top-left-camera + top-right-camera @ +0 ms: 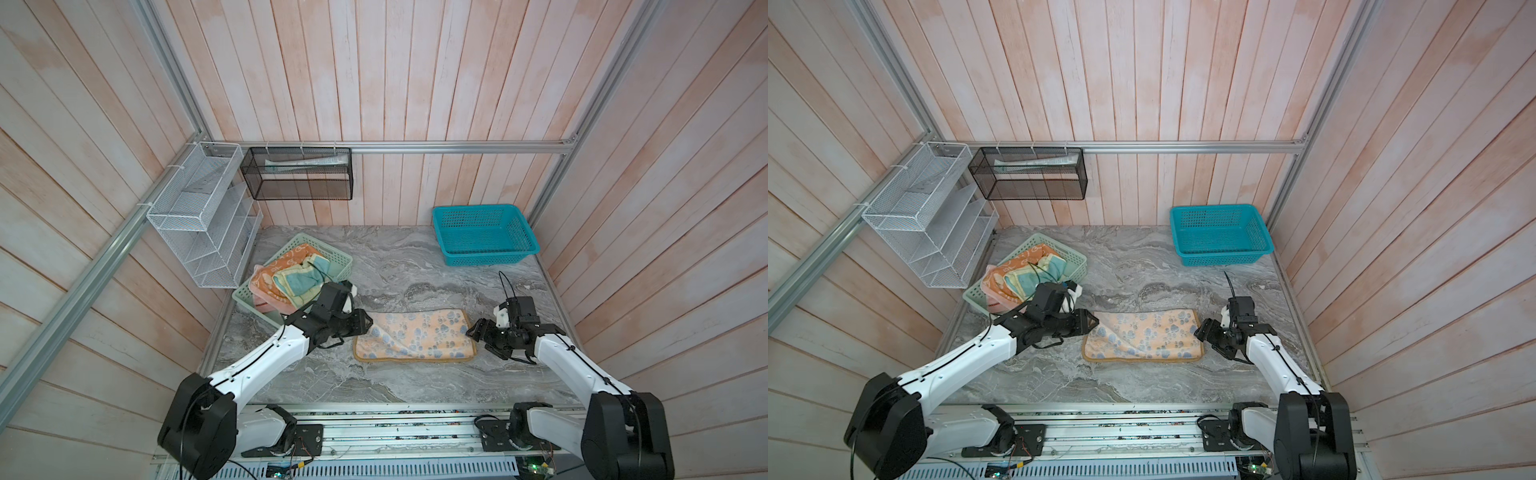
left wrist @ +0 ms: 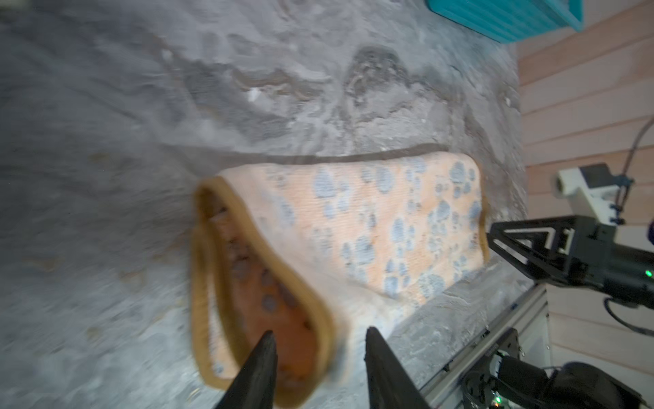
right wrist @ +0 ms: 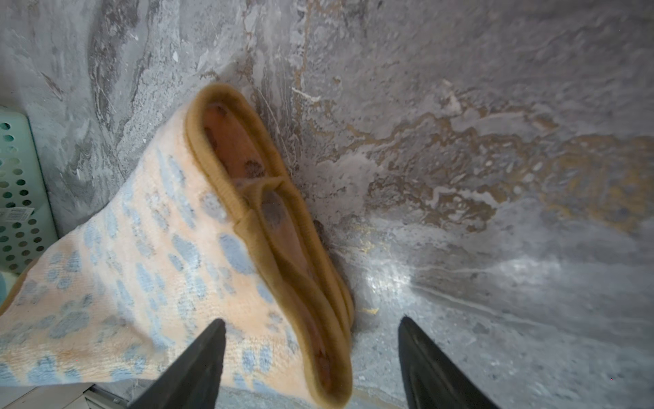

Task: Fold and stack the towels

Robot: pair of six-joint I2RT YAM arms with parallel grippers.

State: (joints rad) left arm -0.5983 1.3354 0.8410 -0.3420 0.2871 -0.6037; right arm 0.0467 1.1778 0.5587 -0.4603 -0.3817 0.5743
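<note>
In both top views the paw towel (image 1: 419, 334) is lying folded in half on the table (image 1: 415, 270), toward the front, its long side running left to right. The left gripper (image 1: 368, 326) is sitting at its left end and the right gripper (image 1: 476, 330) just beside its right end. From up here I cannot tell how either pair of jaws is standing. The other towels (image 1: 286, 278) are lying heaped in the mint basket (image 1: 332, 259) at the table's left edge, spilling over its rim. The teal basket (image 1: 490, 259) is standing at the right rear, well apart from the paw towel.

The left wrist view is blurred. In it the left gripper (image 2: 319, 331) is showing its jaws apart, clamping nothing. The paw towel (image 2: 371, 219) is gaping open at its brown-edged end just ahead of the fingertips. Whether a finger is touching the edging I cannot tell. The right gripper (image 2: 513, 240) is showing at the far end.

In the right wrist view the right gripper (image 3: 312, 319) is holding its jaws wide apart, gripping nothing. The paw towel (image 3: 141, 276) is lying with its layered end between the two fingers, one finger over cloth and one over bare table. The mint basket (image 3: 17, 198) is showing beyond it.
</note>
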